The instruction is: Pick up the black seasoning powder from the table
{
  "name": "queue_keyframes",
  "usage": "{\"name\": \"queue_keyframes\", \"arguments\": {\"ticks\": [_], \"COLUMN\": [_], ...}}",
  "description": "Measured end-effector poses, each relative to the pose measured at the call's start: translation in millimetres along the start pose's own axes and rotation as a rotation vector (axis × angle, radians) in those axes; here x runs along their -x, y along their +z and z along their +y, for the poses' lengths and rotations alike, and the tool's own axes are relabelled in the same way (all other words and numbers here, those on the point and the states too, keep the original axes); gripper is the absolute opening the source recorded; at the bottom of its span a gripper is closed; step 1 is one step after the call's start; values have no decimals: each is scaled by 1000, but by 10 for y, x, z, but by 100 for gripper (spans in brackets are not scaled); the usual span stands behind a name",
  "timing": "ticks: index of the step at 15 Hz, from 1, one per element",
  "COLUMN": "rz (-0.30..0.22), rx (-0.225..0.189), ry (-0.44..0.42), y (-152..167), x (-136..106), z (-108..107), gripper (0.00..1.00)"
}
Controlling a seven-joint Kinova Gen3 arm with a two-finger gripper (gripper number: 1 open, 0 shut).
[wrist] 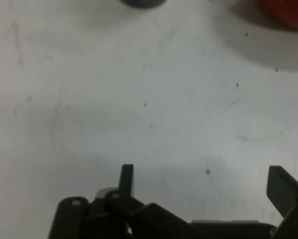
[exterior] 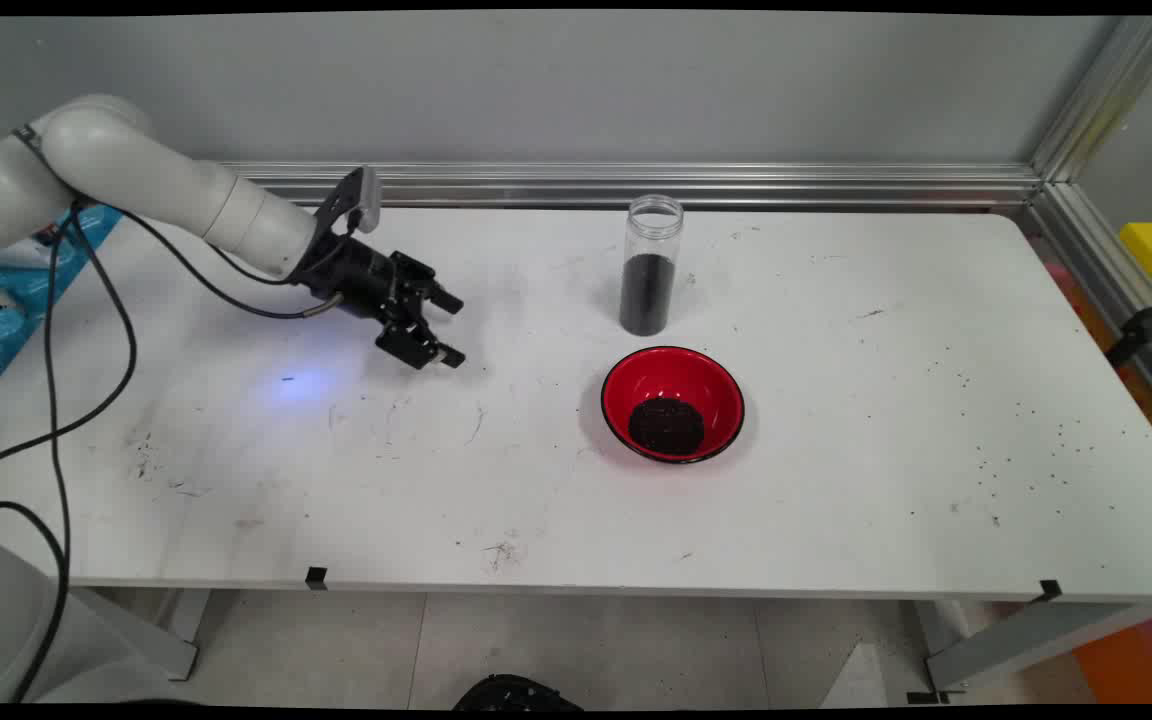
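We see the black two-finger gripper (exterior: 450, 331) hanging low over the white table (exterior: 836, 480), well to the left of the red round bowl (exterior: 673, 403), which we take as our landmark. Its jaws are spread wide and hold nothing; in the hand view the two fingertips (wrist: 126, 178) stand far apart with only bare tabletop between them. The gripper touches no object, and its fingers point toward the bowl's side of the table.

The bowl sits near the table's middle with a heap of dark granules (exterior: 666, 424) in its bottom. Just behind the bowl, toward the wall, stands a tall clear cylindrical jar (exterior: 650, 265), upright and lidless, filled about halfway with the same dark stuff. We judge the upright stance keeps its contents from spilling. Scattered dark specks (exterior: 1016, 450) lie on the table to the right of the bowl.
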Motion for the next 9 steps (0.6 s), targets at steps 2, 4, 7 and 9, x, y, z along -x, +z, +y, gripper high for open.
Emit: {"name": "queue_keyframes", "arguments": {"ticks": [2,4,7,9], "rz": [22,46,83,105], "rx": [0,-3,-13,-18], "ry": [10,22,36,43], "y": [47,119,262,361], "x": [-97,-200,-354,-446], "z": [-12,-29,-69,-97], "gripper": [100,100,100,100]}}
